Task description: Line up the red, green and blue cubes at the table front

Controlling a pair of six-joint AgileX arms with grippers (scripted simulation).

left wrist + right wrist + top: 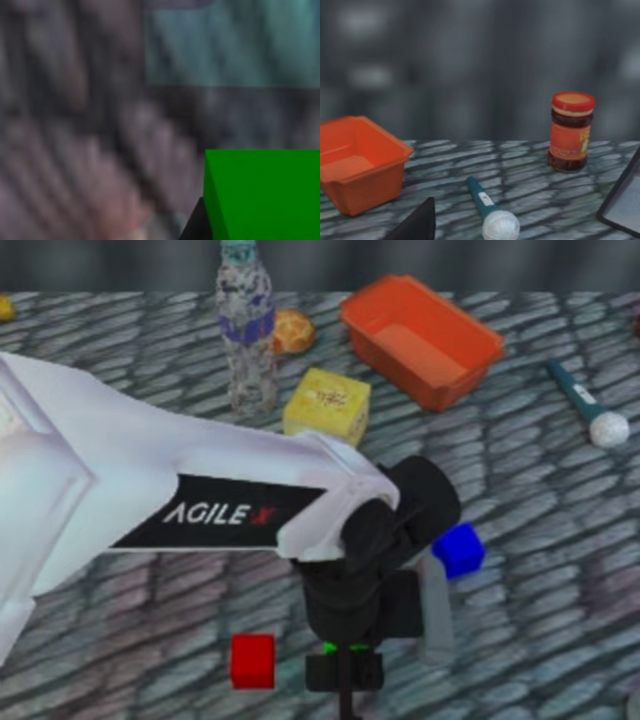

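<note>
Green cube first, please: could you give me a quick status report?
Left gripper at table front, over green cube; its grip unclear. Red cube just left, blue cube back right. Right arm out of top view. Nothing blocking.

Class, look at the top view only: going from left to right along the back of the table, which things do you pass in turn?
Clear plastic bottle → orange round thing → yellow printed block → orange tray → teal-handled microphone.
</note>
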